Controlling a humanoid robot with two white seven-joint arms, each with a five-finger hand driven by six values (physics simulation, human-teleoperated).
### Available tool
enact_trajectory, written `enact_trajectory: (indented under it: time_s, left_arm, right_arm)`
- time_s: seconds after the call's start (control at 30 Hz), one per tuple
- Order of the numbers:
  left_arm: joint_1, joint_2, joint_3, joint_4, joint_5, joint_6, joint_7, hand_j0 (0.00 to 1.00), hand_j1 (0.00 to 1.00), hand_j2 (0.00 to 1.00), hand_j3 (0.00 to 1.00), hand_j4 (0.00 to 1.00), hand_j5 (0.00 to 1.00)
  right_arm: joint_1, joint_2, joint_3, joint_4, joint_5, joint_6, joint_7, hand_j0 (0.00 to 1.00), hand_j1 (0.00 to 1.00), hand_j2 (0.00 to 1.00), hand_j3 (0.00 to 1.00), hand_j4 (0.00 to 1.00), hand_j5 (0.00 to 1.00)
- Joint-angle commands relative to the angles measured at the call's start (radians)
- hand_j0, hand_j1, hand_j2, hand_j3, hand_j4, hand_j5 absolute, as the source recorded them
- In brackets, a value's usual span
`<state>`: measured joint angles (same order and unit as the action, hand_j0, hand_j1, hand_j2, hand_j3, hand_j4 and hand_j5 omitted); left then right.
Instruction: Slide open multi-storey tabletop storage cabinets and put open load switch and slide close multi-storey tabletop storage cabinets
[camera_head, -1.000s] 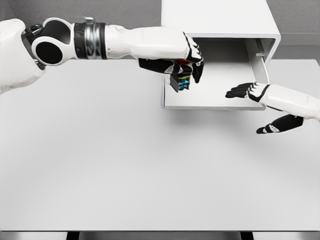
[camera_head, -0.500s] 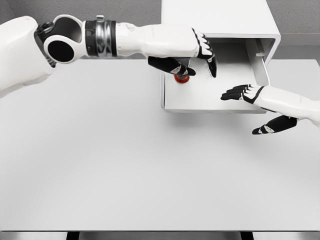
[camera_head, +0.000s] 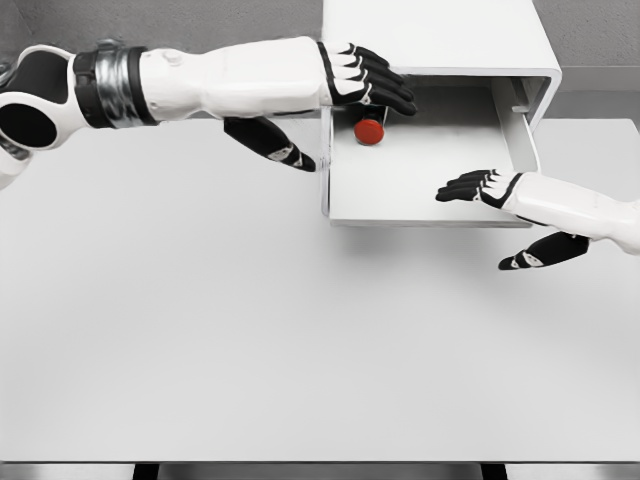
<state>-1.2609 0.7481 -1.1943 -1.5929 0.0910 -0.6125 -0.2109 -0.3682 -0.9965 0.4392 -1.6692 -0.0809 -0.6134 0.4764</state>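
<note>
The white cabinet (camera_head: 440, 35) stands at the back of the table, with its drawer (camera_head: 430, 205) slid out toward me. Inside the drawer, near its back left corner, sits the load switch (camera_head: 369, 130); only its red round top and a dark bit of body show. My left hand (camera_head: 330, 105) hovers over the drawer's left wall with fingers spread, holding nothing, its fingertips just above the switch. My right hand (camera_head: 500, 215) rests open at the drawer's front right, fingers lying over the drawer floor and thumb below the front edge.
The white table (camera_head: 250, 320) stretches wide in front of the cabinet. Its front edge runs along the bottom of the view. The drawer's right wall (camera_head: 525, 125) stands just behind my right hand.
My left hand carried the switch into the drawer, let it go and drew back to the left with fingers spread. The right hand crept slightly left along the drawer front.
</note>
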Motion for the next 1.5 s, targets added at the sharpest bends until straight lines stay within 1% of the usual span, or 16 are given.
enact_trajectory:
  time_s: [0.0, 0.13, 0.17, 0.2, 0.23, 0.27, 0.37, 0.5, 0.73, 0.83, 1.03, 1.17, 1.23, 1.33, 1.4, 1.47]
  left_arm:
    - [0.006, 0.092, 0.074, -0.009, 0.019, 0.002, 0.005, 1.00, 1.00, 1.00, 1.00, 1.00, 1.00]
    - [0.156, 0.186, 0.165, -0.002, 0.038, 0.002, 0.013, 1.00, 1.00, 1.00, 1.00, 1.00, 1.00]
    - [0.202, 0.198, 0.200, -0.001, 0.042, 0.002, 0.013, 1.00, 1.00, 1.00, 1.00, 1.00, 1.00]
    - [0.229, 0.208, 0.213, 0.001, 0.041, 0.002, 0.010, 1.00, 1.00, 1.00, 1.00, 1.00, 1.00]
    - [0.256, 0.235, 0.213, 0.001, 0.041, 0.002, 0.004, 1.00, 1.00, 1.00, 1.00, 1.00, 1.00]
    - [0.270, 0.243, 0.213, 0.005, 0.041, 0.002, 0.001, 1.00, 1.00, 1.00, 1.00, 1.00, 1.00]
    - [0.317, 0.241, 0.216, 0.047, 0.033, 0.002, -0.001, 1.00, 1.00, 1.00, 1.00, 1.00, 1.00]
    - [0.402, 0.232, 0.216, 0.050, 0.030, 0.002, -0.001, 1.00, 1.00, 1.00, 1.00, 1.00, 1.00]
    - [0.457, 0.228, 0.220, 0.059, 0.029, 0.002, -0.001, 1.00, 1.00, 1.00, 1.00, 1.00, 1.00]
    - [0.460, 0.206, 0.219, 0.059, 0.029, 0.002, -0.001, 1.00, 1.00, 1.00, 1.00, 1.00, 1.00]
    - [0.482, 0.203, 0.233, 0.062, 0.026, 0.002, -0.002, 1.00, 1.00, 1.00, 1.00, 1.00, 1.00]
    - [0.495, 0.197, 0.236, 0.082, 0.029, 0.002, -0.036, 1.00, 1.00, 1.00, 1.00, 1.00, 1.00]
    - [0.509, 0.197, 0.254, 0.080, 0.029, 0.002, -0.042, 1.00, 1.00, 1.00, 1.00, 1.00, 1.00]
    - [0.557, 0.195, 0.320, 0.080, 0.029, 0.002, -0.074, 1.00, 1.00, 1.00, 1.00, 1.00, 1.00]
    - [0.560, 0.195, 0.321, 0.082, 0.029, 0.002, -0.074, 1.00, 1.00, 1.00, 1.00, 1.00, 1.00]
    - [0.560, 0.195, 0.321, 0.082, 0.029, 0.002, -0.074, 1.00, 1.00, 1.00, 1.00, 1.00, 1.00]
  right_arm:
    - [0.000, 0.007, 0.000, -0.001, -0.008, 0.003, -0.001, 1.00, 1.00, 1.00, 1.00, 1.00, 1.00]
    - [-0.006, 0.056, 0.000, -0.001, -0.005, 0.003, 0.011, 1.00, 1.00, 1.00, 1.00, 1.00, 1.00]
    - [-0.012, 0.064, -0.002, 0.002, -0.005, 0.003, 0.013, 1.00, 1.00, 1.00, 1.00, 1.00, 1.00]
    - [-0.023, 0.084, -0.003, 0.006, 0.012, 0.003, 0.021, 1.00, 1.00, 1.00, 1.00, 1.00, 1.00]
    - [-0.034, 0.127, -0.004, 0.014, 0.070, 0.003, 0.021, 1.00, 1.00, 1.00, 1.00, 1.00, 1.00]
    - [-0.041, 0.145, -0.004, 0.025, 0.092, 0.003, 0.021, 1.00, 1.00, 1.00, 1.00, 1.00, 1.00]
    - [-0.080, 0.173, -0.004, 0.086, 0.122, 0.003, 0.021, 1.00, 1.00, 1.00, 1.00, 1.00, 1.00]
    - [-0.083, 0.180, -0.004, 0.094, 0.133, 0.003, 0.022, 1.00, 1.00, 1.00, 1.00, 1.00, 1.00]
    - [-0.097, 0.182, -0.004, 0.097, 0.133, 0.003, 0.028, 1.00, 1.00, 1.00, 1.00, 1.00, 1.00]
    - [-0.097, 0.182, -0.004, 0.097, 0.133, 0.003, 0.028, 1.00, 1.00, 1.00, 1.00, 1.00, 1.00]
    - [-0.126, 0.196, 0.000, 0.134, 0.133, 0.003, 0.030, 1.00, 1.00, 1.00, 1.00, 1.00, 1.00]
    - [-0.140, 0.210, 0.003, 0.144, 0.133, 0.003, 0.030, 1.00, 1.00, 1.00, 1.00, 1.00, 1.00]
    - [-0.146, 0.214, 0.004, 0.144, 0.133, 0.003, 0.030, 1.00, 1.00, 1.00, 1.00, 1.00, 1.00]
    - [-0.153, 0.220, 0.007, 0.152, 0.135, 0.003, 0.031, 1.00, 1.00, 1.00, 1.00, 1.00, 1.00]
    - [-0.158, 0.223, 0.009, 0.151, 0.135, 0.003, 0.045, 1.00, 1.00, 1.00, 1.00, 1.00, 1.00]
    - [-0.161, 0.254, 0.009, 0.151, 0.135, 0.003, 0.077, 1.00, 1.00, 1.00, 1.00, 1.00, 1.00]
